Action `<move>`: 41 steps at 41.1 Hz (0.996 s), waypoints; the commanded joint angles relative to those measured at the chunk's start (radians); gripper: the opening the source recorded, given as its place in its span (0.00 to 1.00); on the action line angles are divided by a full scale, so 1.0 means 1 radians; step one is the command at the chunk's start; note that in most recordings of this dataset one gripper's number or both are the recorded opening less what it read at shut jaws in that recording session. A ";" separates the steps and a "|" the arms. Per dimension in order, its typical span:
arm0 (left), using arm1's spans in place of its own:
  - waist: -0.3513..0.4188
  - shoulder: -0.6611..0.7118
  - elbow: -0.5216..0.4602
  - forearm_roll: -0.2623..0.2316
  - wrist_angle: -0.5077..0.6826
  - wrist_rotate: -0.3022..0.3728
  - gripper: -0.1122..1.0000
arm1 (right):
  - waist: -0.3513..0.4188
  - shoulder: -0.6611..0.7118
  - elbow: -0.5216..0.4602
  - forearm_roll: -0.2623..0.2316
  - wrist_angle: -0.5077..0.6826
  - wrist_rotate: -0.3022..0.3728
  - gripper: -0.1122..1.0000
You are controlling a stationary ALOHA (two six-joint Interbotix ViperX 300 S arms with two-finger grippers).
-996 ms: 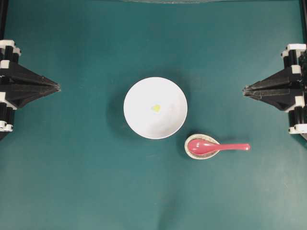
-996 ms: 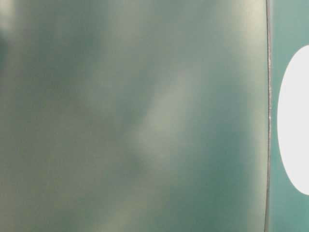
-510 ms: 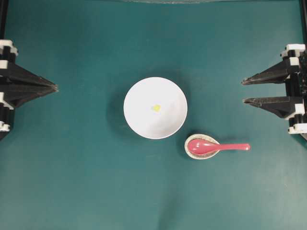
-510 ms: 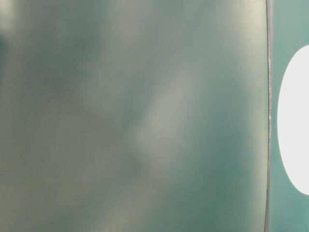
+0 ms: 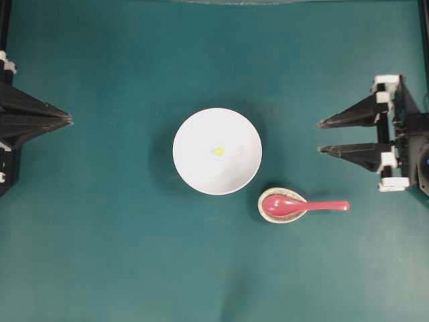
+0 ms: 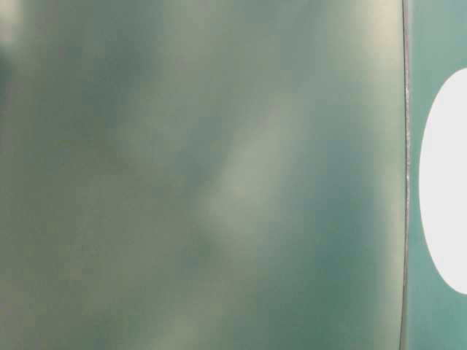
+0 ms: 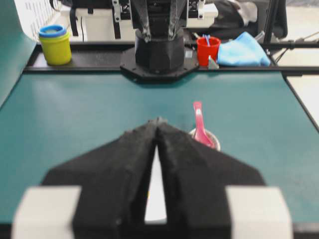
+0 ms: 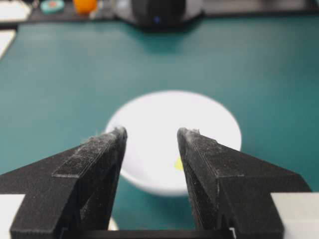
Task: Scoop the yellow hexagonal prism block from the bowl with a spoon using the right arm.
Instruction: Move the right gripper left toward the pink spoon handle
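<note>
The white bowl [image 5: 216, 151] stands at the table's middle with the tiny yellow block [image 5: 218, 151] inside it. The red-pink spoon [image 5: 301, 205] lies right of the bowl, its scoop on a speckled spoon rest [image 5: 282, 205], handle pointing right. My right gripper [image 5: 320, 136] is open and empty at the right edge, above and right of the spoon. In the right wrist view the bowl [image 8: 164, 124] and block [image 8: 178, 163] show between its fingers [image 8: 204, 164]. My left gripper [image 5: 69, 121] is shut and empty at the left edge; its wrist view shows the spoon [image 7: 200, 124].
The table-level view is blurred, showing only part of the bowl [image 6: 445, 182] at the right edge. Beyond the table's far edge in the left wrist view stand a yellow container [image 7: 55, 45], a red cup [image 7: 208, 50] and a blue cloth [image 7: 244, 50].
My right gripper opened and moved left toward the table's middle. My left gripper drew back slightly to the left, still shut. Bowl, block and spoon have not moved.
</note>
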 commanded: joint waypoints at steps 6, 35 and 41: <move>0.002 0.035 -0.018 0.003 0.037 0.002 0.17 | 0.060 0.100 0.038 0.046 -0.152 0.002 0.57; 0.003 0.052 -0.015 0.008 0.044 0.020 0.17 | 0.233 0.325 0.144 0.183 -0.486 0.002 0.57; 0.002 0.052 -0.014 0.008 0.044 0.020 0.17 | 0.282 0.393 0.158 0.227 -0.565 0.000 0.57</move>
